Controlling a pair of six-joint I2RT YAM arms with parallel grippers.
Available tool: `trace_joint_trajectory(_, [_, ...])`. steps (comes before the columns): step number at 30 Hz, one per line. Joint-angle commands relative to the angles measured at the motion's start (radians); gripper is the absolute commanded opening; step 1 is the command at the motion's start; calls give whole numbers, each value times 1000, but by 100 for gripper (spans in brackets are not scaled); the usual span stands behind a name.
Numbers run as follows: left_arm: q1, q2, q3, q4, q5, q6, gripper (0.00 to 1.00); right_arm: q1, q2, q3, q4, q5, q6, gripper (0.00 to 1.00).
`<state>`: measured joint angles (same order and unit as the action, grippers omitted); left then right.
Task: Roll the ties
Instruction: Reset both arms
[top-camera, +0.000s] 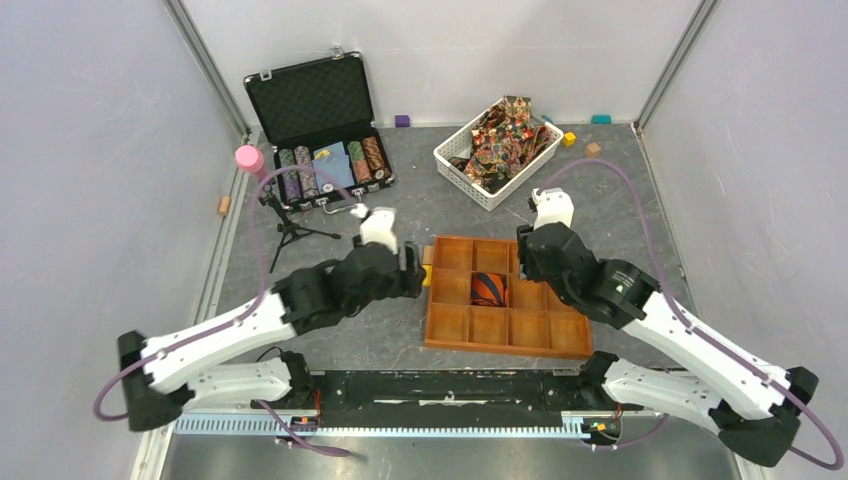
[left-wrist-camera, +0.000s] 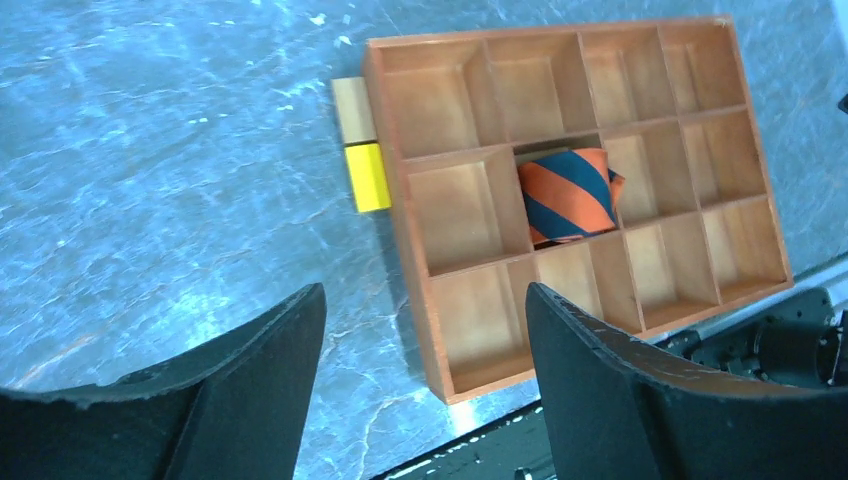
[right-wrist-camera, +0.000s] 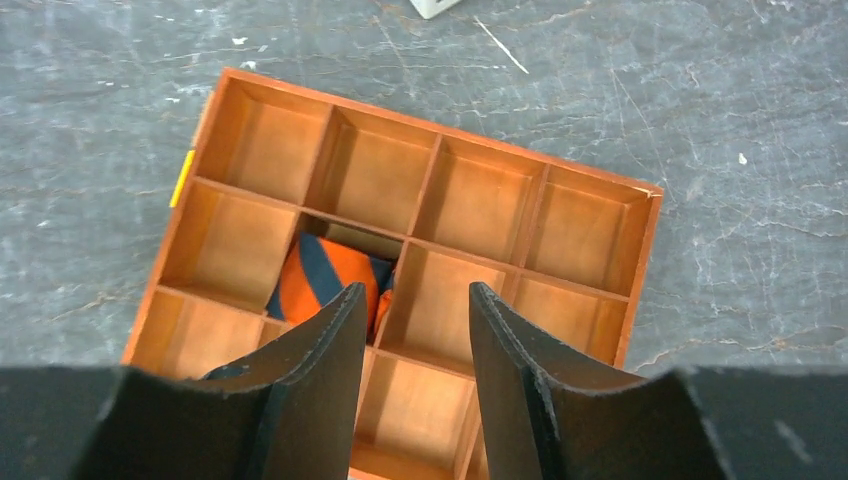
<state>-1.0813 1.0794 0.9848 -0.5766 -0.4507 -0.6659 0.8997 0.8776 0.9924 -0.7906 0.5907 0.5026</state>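
L claw (left-wrist-camera: 425, 295) wide, empty; R claw (right-wrist-camera: 417, 290) apart, empty; 1 rolled orange-striped tie (left-wrist-camera: 568, 195) ahead of L claw, below R claw, in 12-cell tray (left-wrist-camera: 402, 200).

White arms (top-camera: 215, 335), black joints and claws (left-wrist-camera: 425, 297) (right-wrist-camera: 417, 295) — purple cables (top-camera: 261, 240).

Tie (left-wrist-camera: 566, 193) — orange with dark-blue diagonal stripes; tray (left-wrist-camera: 405, 215) reddish-brown wood; table (left-wrist-camera: 150, 150) mottled grey.
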Motion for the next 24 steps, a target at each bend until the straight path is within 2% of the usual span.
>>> trace_joint_trajectory(1, [6, -197, -131, 15, -138, -101, 81, -140, 27, 4, 85, -114, -100, 49])
trace_joint_trajectory(5, [6, -335, -238, -14, -126, -149, 89, -397, 47, -48, 117, -322, -177, 53])
trace_joint_trajectory(9, [5, -445, -313, -15, -117, -169, 98, -583, 26, -108, 120, -415, -222, 62])
trace_joint_trajectory(10, [6, -467, -323, -15, -121, -173, 100, -617, 13, -127, 123, -429, -229, 67])
trace_joint_trajectory(15, [5, -509, -347, -20, -139, -165, 100, -644, -55, -215, 150, -436, -247, 84])
trace_joint_trajectory(21, [6, -439, -319, -44, -140, -121, 100, -644, -116, -267, 181, -464, -237, 97])
trace_joint_trajectory(24, [6, -418, -310, -56, -144, -116, 100, -644, -127, -272, 182, -457, -229, 98])
